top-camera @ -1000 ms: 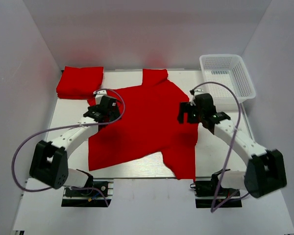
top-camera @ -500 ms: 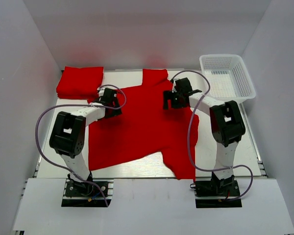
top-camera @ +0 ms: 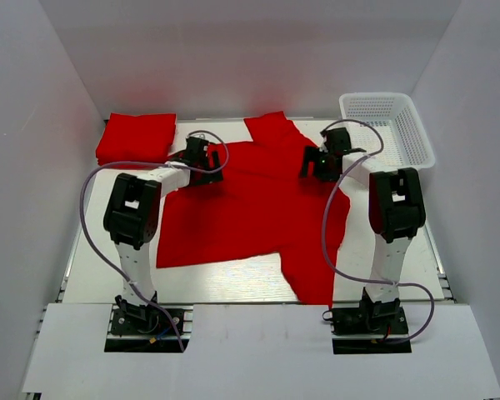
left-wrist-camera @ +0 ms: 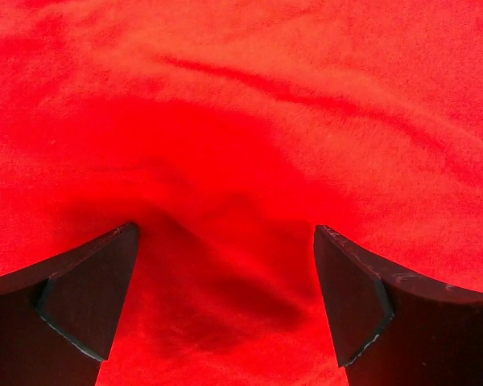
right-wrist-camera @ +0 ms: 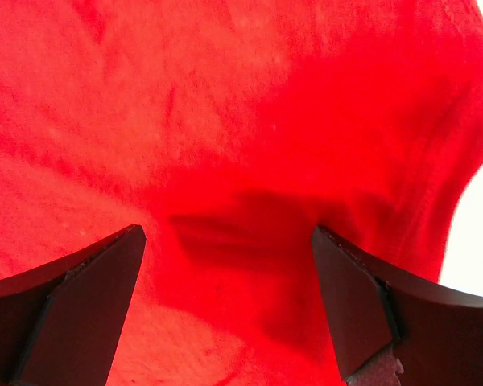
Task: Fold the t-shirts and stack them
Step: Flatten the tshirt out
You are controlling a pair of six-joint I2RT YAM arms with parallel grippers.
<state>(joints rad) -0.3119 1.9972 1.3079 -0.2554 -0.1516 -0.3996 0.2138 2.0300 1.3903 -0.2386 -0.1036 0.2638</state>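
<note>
the left gripper (top-camera: 202, 160) is pressing down and sliding the cloth with its fingers spread wide apart, clamping nothing, and the open t-shirt (top-camera: 250, 208) is lying directly beneath it, the cloth rippling slightly between the fingertips. the right gripper (top-camera: 319, 162) is pressing the same way, fingers wide and empty, on the shirt near its far edge. a folded t-shirt (top-camera: 136, 137) is sitting left of the left gripper, and a basket (top-camera: 387, 125) is resting just right of the right gripper

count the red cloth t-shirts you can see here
2 told apart: a spread red cloth t-shirt in the middle, and a folded red cloth pile at the far left corner. The pile may hide more shirts.
</note>
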